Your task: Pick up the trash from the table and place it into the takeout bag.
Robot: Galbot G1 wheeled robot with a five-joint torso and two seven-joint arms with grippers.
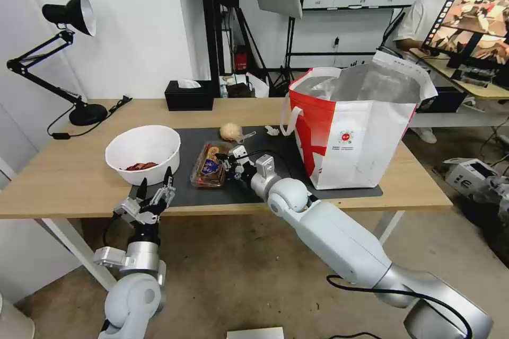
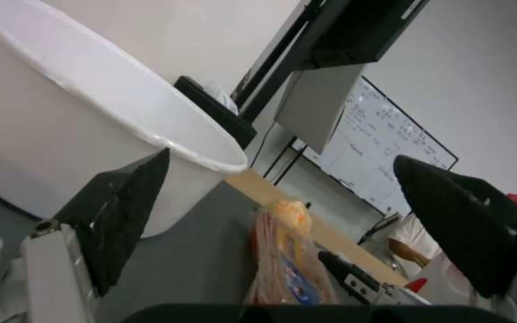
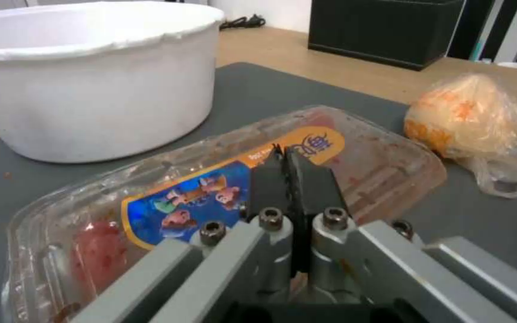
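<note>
on the mat, right claw at the tray

on the table (image 1: 63, 180), over the dark mat (image 1: 275, 169), we see our right gripper (image 1: 227, 163) at the right edge of the clear tray (image 1: 209, 165). in the right wrist view its two black fingers (image 3: 315, 188) are pressed together with no gap, lying right over the tray's lid (image 3: 222, 188) at the blue and orange label; we cannot tell whether a lip of the tray is pinched between them.

the white bowl (image 1: 143, 152), with reddish scraps inside, sits just left of the tray, partly on the mat. our left gripper (image 1: 155, 189) hovers at the table's front edge, just before the bowl, fingers spread wide and holding nothing; in the left wrist view the bowl's wall (image 2: 61, 134) rises close behind one finger (image 2: 130, 206).

the tan lump (image 1: 230, 131), wrapped in thin plastic, lies behind the tray, with the spoon (image 1: 245, 136) just beside it and a small white scrap (image 1: 272, 130) farther right, near the bag (image 1: 355, 132). the bag stands upright and open on the right part of the mat, its foil lining showing.
</note>
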